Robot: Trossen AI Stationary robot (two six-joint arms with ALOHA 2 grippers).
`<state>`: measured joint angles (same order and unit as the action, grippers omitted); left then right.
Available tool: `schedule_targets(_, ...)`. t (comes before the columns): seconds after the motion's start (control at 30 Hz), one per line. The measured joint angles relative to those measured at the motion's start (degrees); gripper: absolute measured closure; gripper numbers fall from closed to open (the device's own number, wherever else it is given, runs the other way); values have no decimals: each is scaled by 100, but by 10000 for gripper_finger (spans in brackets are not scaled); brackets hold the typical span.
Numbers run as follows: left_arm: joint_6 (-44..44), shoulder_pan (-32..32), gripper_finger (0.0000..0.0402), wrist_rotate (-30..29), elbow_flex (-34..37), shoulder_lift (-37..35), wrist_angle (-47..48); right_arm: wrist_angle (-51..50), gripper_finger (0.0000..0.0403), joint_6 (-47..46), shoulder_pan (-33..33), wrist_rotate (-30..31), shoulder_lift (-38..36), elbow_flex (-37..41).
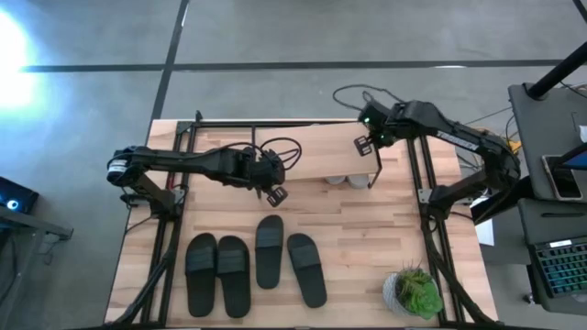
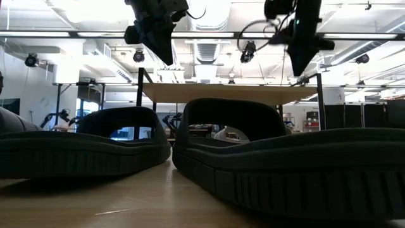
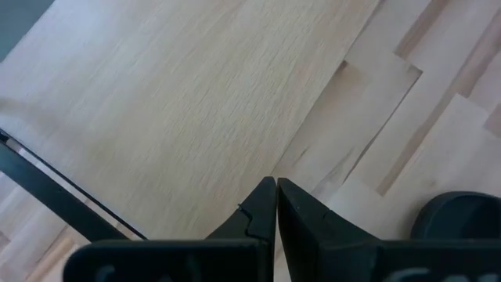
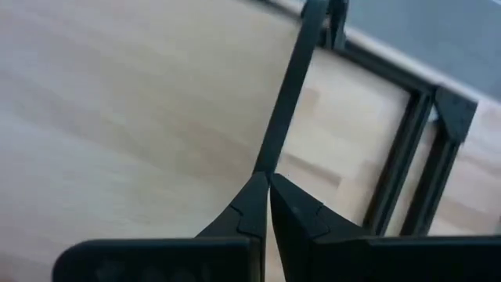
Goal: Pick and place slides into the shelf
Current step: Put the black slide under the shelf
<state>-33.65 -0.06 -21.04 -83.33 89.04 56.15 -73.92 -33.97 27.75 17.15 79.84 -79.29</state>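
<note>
Four black slides lie sole down on the table's near half: one pair (image 1: 216, 275) at the left and one pair (image 1: 286, 258) to its right. Two of them fill the low view (image 2: 82, 149) (image 2: 291, 161). The toes of two light grey slides (image 1: 345, 181) stick out from under the shelf (image 1: 316, 151), which stands on its black legs at the table's far middle. My left gripper (image 1: 273, 188) is shut and empty above the shelf's near left corner (image 3: 275, 182). My right gripper (image 1: 367, 137) is shut and empty above the shelf's right end (image 4: 268, 178).
A potted green plant (image 1: 415, 291) stands at the table's near right corner. Black frame rails (image 1: 426, 197) run along the table's left and right sides. Cables (image 1: 353, 96) hang from my arms. Bare tabletop (image 1: 367, 238) lies between the slides and the plant.
</note>
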Motion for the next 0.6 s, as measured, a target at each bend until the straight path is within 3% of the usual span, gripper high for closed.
schedule_targets(0.3, -359, -230, 402, -91, 228, -565, -62, -203, 390, 449, -565, -562, -280, -911)
schedule_targets(0.43, -501, -456, 402, -290, 415, -1169, -405, -789, 390, 225, -1196, -747, -330, -996)
schedule_targets(0.6, -495, -603, 402, -286, 714, -1580, -630, -943, 390, -502, -2507, -1156, -283, -800)
